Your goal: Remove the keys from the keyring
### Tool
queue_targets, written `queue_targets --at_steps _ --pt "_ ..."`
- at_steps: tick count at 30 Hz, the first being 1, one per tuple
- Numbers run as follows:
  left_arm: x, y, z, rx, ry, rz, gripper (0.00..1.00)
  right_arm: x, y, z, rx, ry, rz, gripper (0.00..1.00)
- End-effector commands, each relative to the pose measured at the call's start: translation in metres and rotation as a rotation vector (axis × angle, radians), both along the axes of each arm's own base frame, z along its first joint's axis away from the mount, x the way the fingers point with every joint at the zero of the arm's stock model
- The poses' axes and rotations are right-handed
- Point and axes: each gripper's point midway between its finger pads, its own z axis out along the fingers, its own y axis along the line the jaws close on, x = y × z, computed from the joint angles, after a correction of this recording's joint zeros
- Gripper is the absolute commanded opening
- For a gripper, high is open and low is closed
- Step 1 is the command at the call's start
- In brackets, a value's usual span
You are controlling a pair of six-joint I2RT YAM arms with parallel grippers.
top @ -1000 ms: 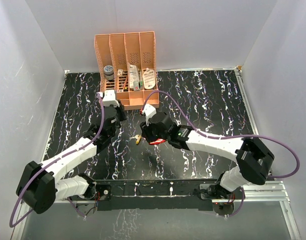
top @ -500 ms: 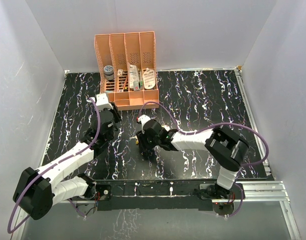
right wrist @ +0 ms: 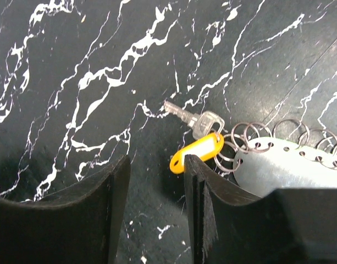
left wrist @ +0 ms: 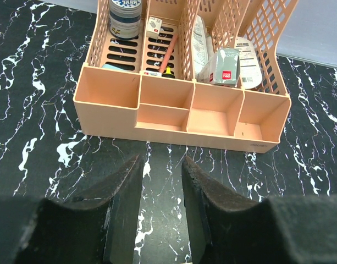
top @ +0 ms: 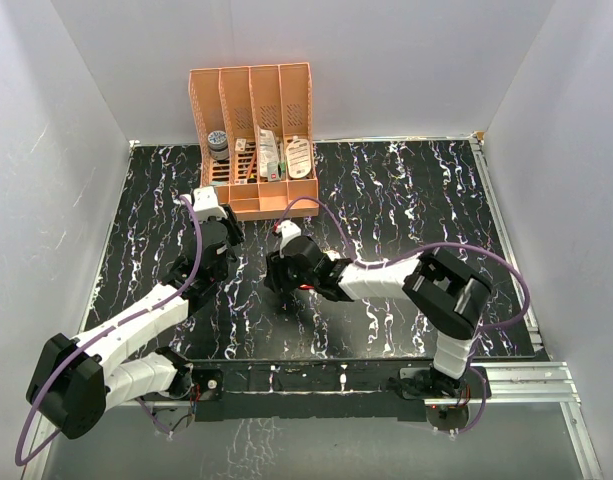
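In the right wrist view a silver key lies on the black marble table, joined to a small yellow tag with a white label. Several thin wire rings link them to an oval silvery plate with holes along its rim. My right gripper is open just above the table, and its right finger stands at the yellow tag's near edge. In the top view only a red sliver of the plate shows under the right gripper. My left gripper is open and empty, facing the rack.
The orange desk rack stands at the back of the table with a jar, pens and cards in it, and four empty front compartments. The left gripper is close in front of it. White walls enclose the table.
My right arm has folded in and its gripper has moved left and down over the key bundle, hiding most of it from above. My left gripper has shifted slightly left.
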Motion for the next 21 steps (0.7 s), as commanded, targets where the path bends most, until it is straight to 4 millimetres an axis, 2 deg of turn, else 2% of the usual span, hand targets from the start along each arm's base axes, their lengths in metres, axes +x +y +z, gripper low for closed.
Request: queue_targets --at_steps 1,6,13,17,21 --pt "0.001 0.001 0.008 -0.004 -0.021 0.003 0.34 0.021 0.021 0.020 0.079 -0.050 -0.058 0.41" --pt "0.001 0.002 0.009 -0.004 -0.024 0.002 0.34 0.018 0.011 0.013 0.055 -0.026 -0.093 0.40" --pt "0.003 -0.003 0.004 -0.004 -0.013 -0.011 0.34 0.016 -0.003 0.023 0.032 -0.060 -0.115 0.39" --pt "0.003 -0.004 0.004 -0.009 -0.010 -0.017 0.34 0.015 -0.011 0.035 0.024 -0.098 -0.126 0.38" --pt "0.003 -0.006 0.005 -0.018 -0.014 -0.027 0.34 0.013 -0.014 0.043 -0.017 -0.147 -0.116 0.38"
